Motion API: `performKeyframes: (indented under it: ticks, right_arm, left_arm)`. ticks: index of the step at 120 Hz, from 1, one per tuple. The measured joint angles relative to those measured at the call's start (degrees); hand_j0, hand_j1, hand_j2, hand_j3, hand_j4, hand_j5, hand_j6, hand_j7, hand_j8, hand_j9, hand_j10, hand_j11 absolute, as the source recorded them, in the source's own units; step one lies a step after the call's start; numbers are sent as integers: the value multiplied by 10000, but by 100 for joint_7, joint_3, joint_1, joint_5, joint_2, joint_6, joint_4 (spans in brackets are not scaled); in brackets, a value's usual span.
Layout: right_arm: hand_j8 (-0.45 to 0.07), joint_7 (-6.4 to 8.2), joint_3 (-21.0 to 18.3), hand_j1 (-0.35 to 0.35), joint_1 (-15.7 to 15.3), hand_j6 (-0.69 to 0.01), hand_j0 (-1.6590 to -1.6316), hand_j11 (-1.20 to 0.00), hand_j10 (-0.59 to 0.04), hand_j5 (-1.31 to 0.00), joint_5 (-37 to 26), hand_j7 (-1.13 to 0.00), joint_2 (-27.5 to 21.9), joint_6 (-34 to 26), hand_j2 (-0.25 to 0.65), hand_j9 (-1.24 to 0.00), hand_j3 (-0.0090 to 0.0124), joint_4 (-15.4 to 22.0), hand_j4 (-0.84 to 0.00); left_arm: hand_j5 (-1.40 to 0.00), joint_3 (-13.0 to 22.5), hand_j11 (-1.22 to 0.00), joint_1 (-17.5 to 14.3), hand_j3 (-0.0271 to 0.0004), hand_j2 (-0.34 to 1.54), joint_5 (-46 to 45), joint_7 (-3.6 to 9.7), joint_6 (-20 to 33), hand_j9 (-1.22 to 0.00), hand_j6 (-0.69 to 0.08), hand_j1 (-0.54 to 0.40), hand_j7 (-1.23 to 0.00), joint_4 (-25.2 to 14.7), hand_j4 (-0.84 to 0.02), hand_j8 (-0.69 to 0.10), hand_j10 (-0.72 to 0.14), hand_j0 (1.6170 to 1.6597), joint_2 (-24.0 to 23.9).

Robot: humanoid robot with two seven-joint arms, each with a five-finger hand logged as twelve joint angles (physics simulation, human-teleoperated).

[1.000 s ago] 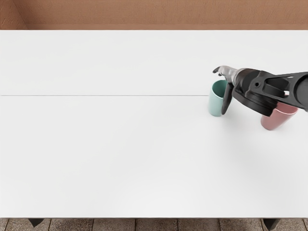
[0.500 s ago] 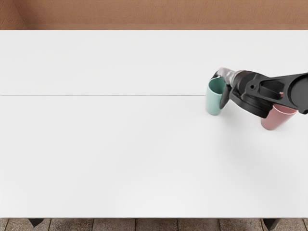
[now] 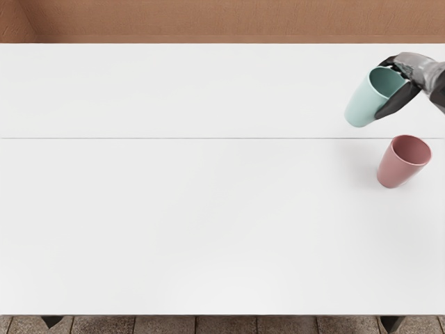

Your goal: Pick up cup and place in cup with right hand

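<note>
Toward the right of the flat white surface point(image 3: 174, 223), a smooth, tapered teal cup point(image 3: 363, 104) tilts with its mouth up, raised above the surface (its soft shadow lies apart below). The black-and-grey right hand point(image 3: 415, 69) grips it near the rim, fingers closed around the wall. A tapered, dusty-pink cup point(image 3: 398, 168) stands near, mouth up.

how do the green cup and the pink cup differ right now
The green cup is pale green; the pink cup is dusty pink. The green cup is held up in the right hand, while the pink cup stands on the table with nothing gripping it. Both are tapered, handleless and open at the top.
</note>
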Motion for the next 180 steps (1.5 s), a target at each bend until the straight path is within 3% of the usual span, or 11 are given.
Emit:
performKeyframes:
  ticks: [19, 42, 94, 150, 180]
  right_arm:
    - [-1454, -4, 60, 1476, 104, -1663, -16521, -9272, -4158, -9118, -10, -7978, -887, 226, -375, -9062, 29, 459, -2132]
    - [-1335, 2, 35, 1656, 133, -1407, -16525, -9651, -3842, -9215, -11, -8068, -1308, 399, -230, -9288, 30, 679, -1906]
    - [-1148, 2, -382, 1623, 49, -1352, -16519, -9955, -3772, -9306, -368, -8132, -1373, 436, -230, -9452, 32, 644, -1860]
    - [-1146, 1, -361, 1614, 58, -1348, -16520, -9957, -3780, -9300, -433, -8131, -1653, 856, -245, -9436, 31, 712, -1862]
    - [-1164, 1, -347, 1615, 75, -1357, -16523, -9940, -3798, -9273, -418, -8128, -1539, 929, -246, -9416, 32, 725, -1879]
  left_arm:
    - [-55, -1, -55, 0, -3, 11, 0, 0, 0, -55, -38, 3440, -55, 0, -38, -37, -37, 16581, 0]
    - [-56, -1, -56, 0, -3, 12, 0, 0, 0, -56, -37, 3440, -55, 0, -37, -37, -37, 16581, 0]
    - [-56, -1, -57, 0, -4, 12, 1, 0, 0, -56, -36, 3439, -56, 0, -37, -36, -37, 16581, 0]
    - [-56, -1, -56, 0, -4, 12, 1, 0, 0, -56, -36, 3439, -56, 0, -36, -36, -37, 16581, 0]
    - [-56, -1, -56, 0, -4, 12, 0, 0, 0, -56, -36, 3440, -55, 0, -36, -36, -37, 16581, 0]
